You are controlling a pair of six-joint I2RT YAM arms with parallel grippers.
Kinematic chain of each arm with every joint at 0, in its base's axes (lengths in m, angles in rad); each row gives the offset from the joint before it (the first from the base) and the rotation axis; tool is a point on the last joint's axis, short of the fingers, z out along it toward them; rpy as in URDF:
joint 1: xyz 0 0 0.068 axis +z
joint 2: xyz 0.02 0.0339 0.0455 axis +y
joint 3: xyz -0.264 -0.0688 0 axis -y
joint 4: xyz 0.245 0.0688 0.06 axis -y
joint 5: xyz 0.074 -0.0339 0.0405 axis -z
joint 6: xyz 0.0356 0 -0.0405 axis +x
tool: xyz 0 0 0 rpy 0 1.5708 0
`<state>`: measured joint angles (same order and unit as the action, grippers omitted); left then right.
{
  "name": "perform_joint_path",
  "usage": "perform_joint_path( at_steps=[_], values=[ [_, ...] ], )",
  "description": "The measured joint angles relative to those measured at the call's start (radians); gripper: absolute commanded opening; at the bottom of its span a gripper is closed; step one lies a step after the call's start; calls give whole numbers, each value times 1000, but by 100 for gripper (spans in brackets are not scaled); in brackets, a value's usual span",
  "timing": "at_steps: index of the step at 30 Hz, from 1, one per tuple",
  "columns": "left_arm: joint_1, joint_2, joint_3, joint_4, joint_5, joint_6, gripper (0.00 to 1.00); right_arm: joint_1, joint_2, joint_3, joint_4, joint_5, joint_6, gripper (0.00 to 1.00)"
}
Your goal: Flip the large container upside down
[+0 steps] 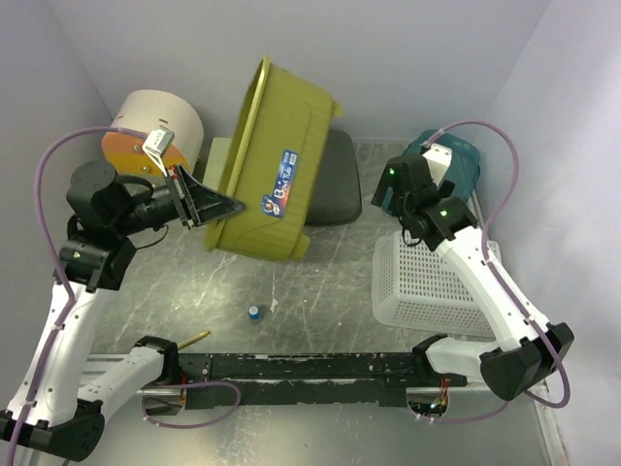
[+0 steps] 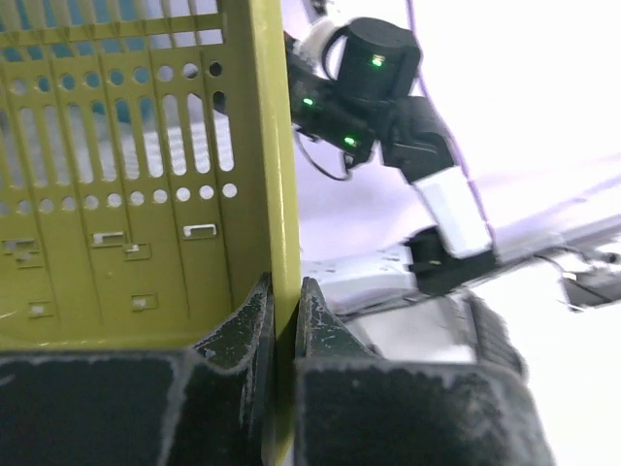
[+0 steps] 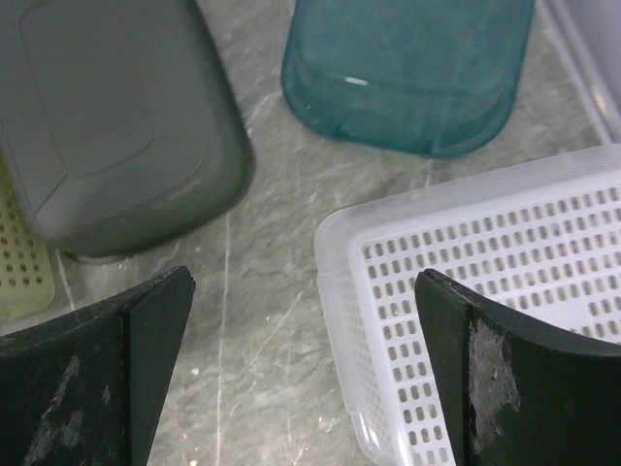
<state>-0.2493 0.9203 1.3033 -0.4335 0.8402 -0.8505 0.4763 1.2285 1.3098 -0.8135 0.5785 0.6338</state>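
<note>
The large container (image 1: 281, 165) is an olive-green tub, tipped up on its side in the top view. Its side wall carries a blue label (image 1: 283, 184) and its base faces the right; its open side faces left. My left gripper (image 1: 218, 209) is shut on the tub's rim low on the left side. In the left wrist view the rim (image 2: 277, 146) runs straight up from between the closed fingers of that gripper (image 2: 286, 291), with the slotted wall (image 2: 116, 194) to its left. My right gripper (image 1: 386, 199) hangs open to the right of the tub, apart from it. It holds nothing (image 3: 306, 282).
A dark grey container (image 1: 335, 180) (image 3: 107, 116) lies behind the tub. A teal tub (image 1: 456, 165) (image 3: 408, 68) and a white perforated basket (image 1: 427, 282) (image 3: 485, 291) sit on the right. A round beige and orange container (image 1: 155, 126) stands back left. A small blue cap (image 1: 254, 313) lies near the front.
</note>
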Motion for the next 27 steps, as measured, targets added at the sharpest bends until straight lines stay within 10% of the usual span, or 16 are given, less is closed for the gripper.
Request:
perform_joint_path(
  at_steps=[7,17,27],
  values=[
    [-1,-56,-246,402,154,-343,7,-26,-72,68,-34,117,-20,100],
    [-1,-80,-266,264,274,-344,7,-31,-151,199,-14,224,-97,100],
    [-1,-46,-334,174,406,-344,7,-112,-34,230,83,-290,-215,100]
  ],
)
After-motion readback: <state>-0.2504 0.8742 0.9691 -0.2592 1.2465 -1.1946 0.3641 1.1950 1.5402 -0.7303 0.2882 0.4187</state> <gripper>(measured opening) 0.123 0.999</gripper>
